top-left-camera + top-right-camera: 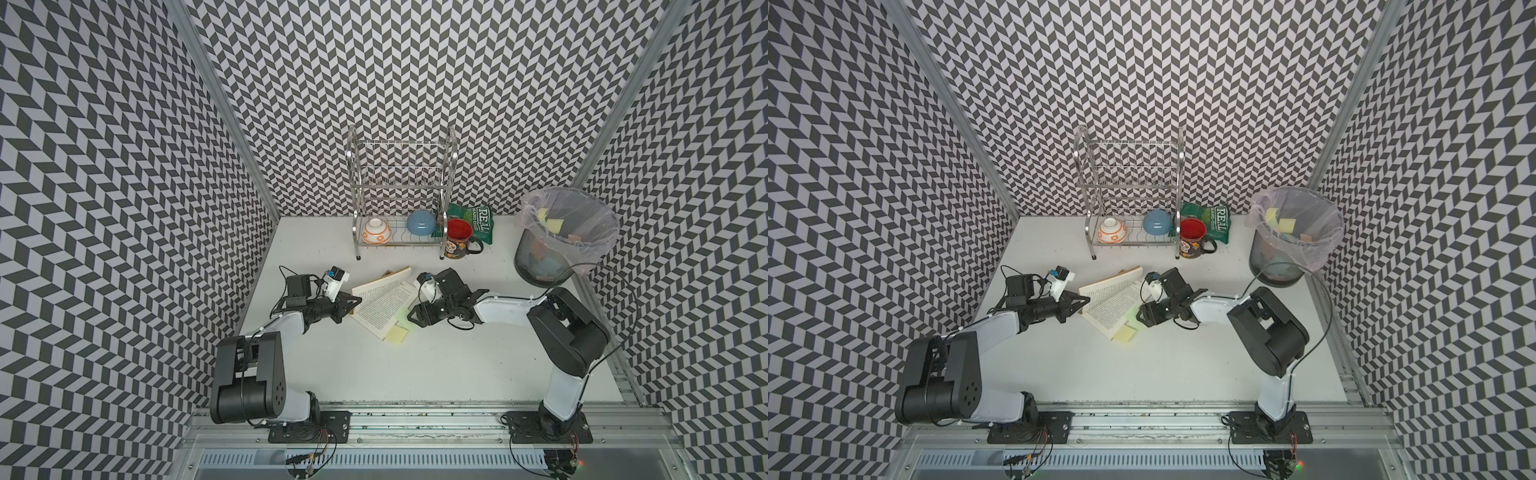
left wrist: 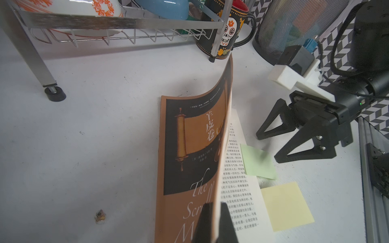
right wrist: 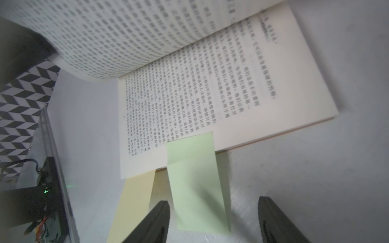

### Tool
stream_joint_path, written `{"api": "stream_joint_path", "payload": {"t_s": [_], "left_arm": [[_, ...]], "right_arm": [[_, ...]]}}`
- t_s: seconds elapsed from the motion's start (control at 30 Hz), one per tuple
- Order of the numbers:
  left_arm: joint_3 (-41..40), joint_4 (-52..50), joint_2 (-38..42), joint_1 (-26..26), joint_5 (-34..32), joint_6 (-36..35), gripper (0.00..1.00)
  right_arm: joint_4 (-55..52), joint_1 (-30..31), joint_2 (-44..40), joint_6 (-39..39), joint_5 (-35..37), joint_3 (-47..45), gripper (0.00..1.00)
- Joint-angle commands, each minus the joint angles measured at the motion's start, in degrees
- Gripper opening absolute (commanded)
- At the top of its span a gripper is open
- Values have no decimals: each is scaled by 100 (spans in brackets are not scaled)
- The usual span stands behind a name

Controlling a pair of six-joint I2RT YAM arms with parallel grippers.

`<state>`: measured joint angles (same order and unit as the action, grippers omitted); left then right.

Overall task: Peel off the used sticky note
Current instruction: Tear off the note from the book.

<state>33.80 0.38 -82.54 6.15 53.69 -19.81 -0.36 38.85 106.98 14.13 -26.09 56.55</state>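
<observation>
We see the left gripper [image 1: 357,301] pressed together on the book [image 1: 384,297]. It pinches the brown front cover plus a wad of pages at the outer edge, held lifted and curved. The rest of the book lies open and flat on the white table [image 1: 374,374], printed page up. The yellow sticky note [image 1: 397,333] sticks out from under the near corner of that page, flat on the table. Just beside it is the green sticky note [image 2: 257,162]: one end is stuck on the page's edge over the text, and the free end hangs off the page above the table, creased where it leaves the paper. The right gripper [image 2: 267,147] is spread wide; in the right wrist view its fingers [image 3: 157,218] stand either side of the green note's free end, not clamping it. We can't tell whether either one touches it. In the back row, the wire dish rack [image 1: 399,174] holds an orange-patterned bowl [image 1: 377,230] and a blue bowl [image 1: 421,222]. Then come the skull mug [image 1: 459,239], a green snack bag [image 1: 478,220] and, far right, the lined mesh bin [image 1: 540,266] with notes inside.
</observation>
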Motion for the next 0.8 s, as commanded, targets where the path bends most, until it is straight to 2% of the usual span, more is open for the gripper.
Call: {"api": "stream_joint_path", "payload": {"t_s": [0.0, 0.33, 0.57, 0.77], "left_arm": [[21, 1, -98, 68, -161, 47, 0], [37, 3, -133, 73, -139, 65, 0], [39, 2, -122, 72, -139, 65, 0], [39, -7, -116, 78, -139, 57, 0]], "right_arm": [[-183, 43, 423, -95, -549, -48, 69], [-225, 175, 576, -205, -801, -39, 66], [142, 160, 433, 36, -936, -263, 55], [670, 63, 352, 384, -1246, -479, 55]]}}
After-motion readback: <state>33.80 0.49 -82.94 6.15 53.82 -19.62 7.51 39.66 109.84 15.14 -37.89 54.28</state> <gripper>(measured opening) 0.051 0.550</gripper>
